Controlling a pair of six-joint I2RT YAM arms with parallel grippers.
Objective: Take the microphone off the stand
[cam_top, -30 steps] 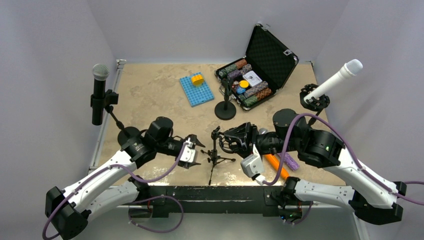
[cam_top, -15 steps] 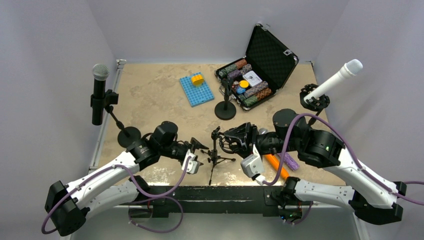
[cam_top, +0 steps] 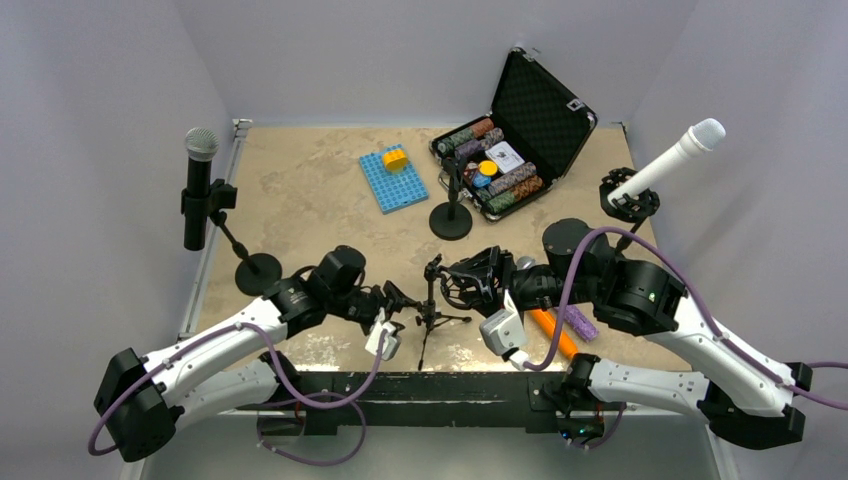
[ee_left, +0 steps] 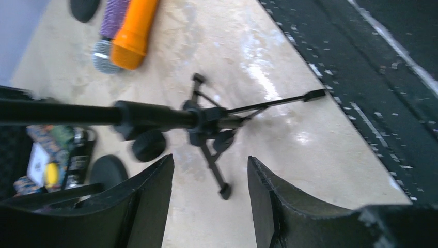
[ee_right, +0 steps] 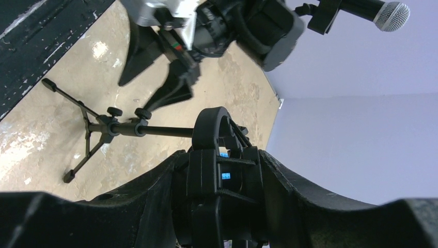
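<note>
Tan stone-look table boxed in by plain pale walls

The table [cam_top: 300, 195] has a mottled beige, marble-patterned top, with a thin metal rim [cam_top: 204, 265] along its left edge and a scuffed black rail [cam_top: 440, 385] across its near edge. Flat lavender-grey panels enclose it: a left wall [cam_top: 100, 110], a back wall [cam_top: 400, 55] and a right wall [cam_top: 765, 90]. The light is soft and even, and the top shines palely just beside the rail.
</note>
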